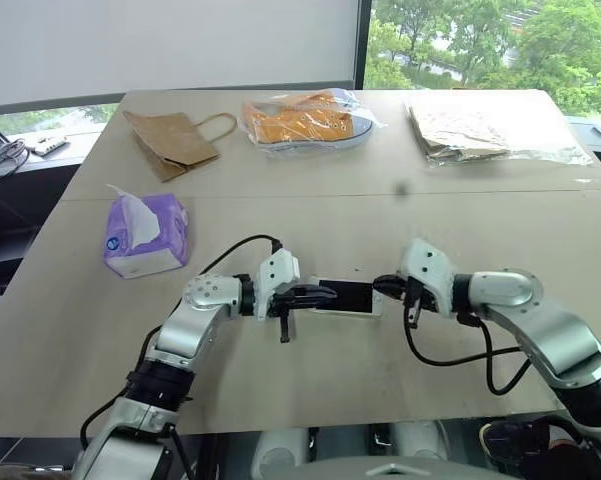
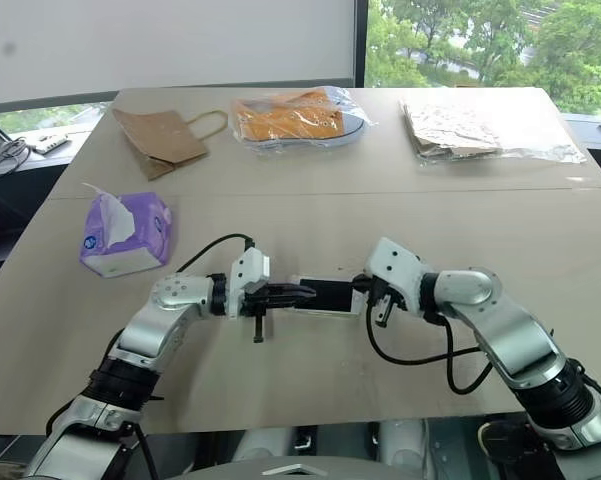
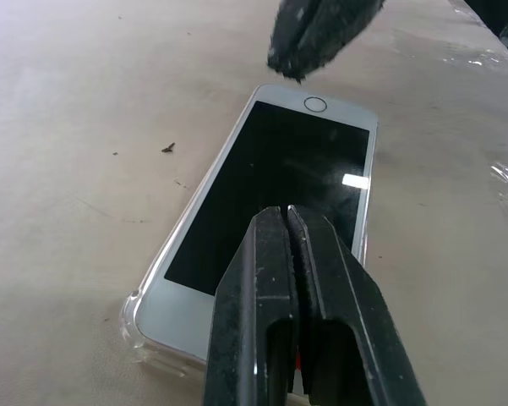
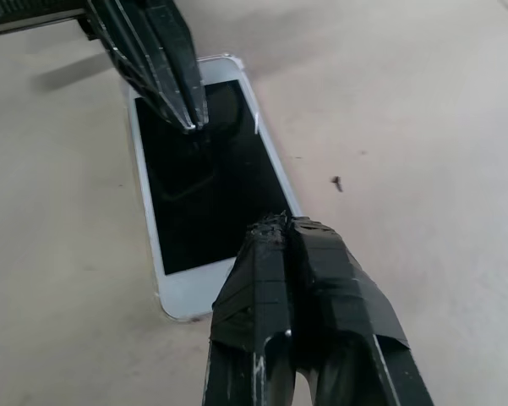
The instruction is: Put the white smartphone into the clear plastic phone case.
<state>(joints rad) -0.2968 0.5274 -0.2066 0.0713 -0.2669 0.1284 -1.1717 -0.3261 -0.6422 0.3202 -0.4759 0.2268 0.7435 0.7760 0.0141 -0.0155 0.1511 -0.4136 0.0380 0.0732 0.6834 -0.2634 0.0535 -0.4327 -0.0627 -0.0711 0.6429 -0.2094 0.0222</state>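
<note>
Left wrist view alone shows clear plastic phone case (image 3: 133,326), seemingly cupping white smartphone (image 3: 270,203).

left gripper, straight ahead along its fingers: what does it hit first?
Most likely the white smartphone: the shut left gripper points along and slightly down onto its black screen. Past that, the shut right gripper sits over the far end. Depth above the glass is unclear.
</note>
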